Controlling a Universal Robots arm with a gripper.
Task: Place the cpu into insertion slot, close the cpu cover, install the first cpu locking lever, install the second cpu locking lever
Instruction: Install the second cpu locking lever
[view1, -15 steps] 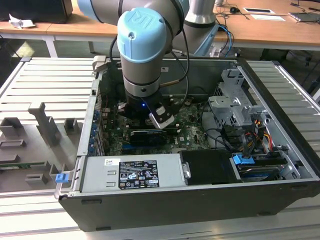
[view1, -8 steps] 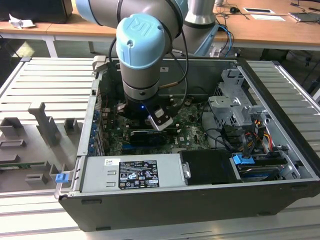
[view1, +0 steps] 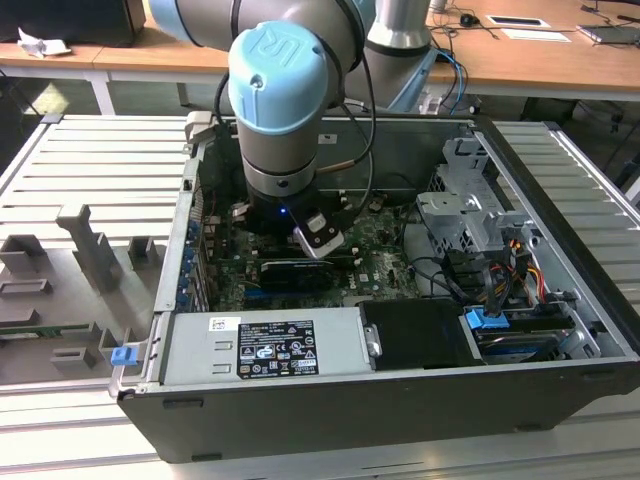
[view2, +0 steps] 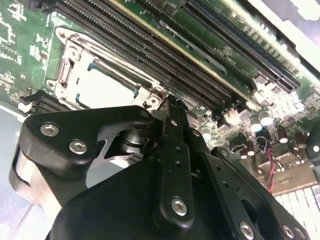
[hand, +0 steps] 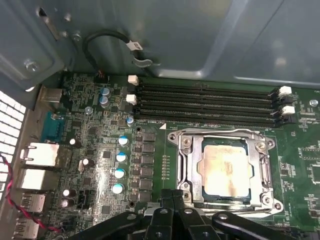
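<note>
- cpu (hand: 223, 167) seated in insertion slot (hand: 183, 172), cpu cover (hand: 264, 165) down over it
- gripper (hand: 172, 196) pinched shut, empty, just beside the slot's edge
- memory slots (hand: 205, 105) beyond the socket

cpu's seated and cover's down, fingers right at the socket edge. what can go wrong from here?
1. The gripper sits at the rim of the cpu cover; a sideways slip could scrape the cpu showing through its window.
2. The memory slots run close beside the socket, so a wide swing might hit their white latches.
3. In the exterior view, the arm's cable hangs inside the case and could snag.
</note>
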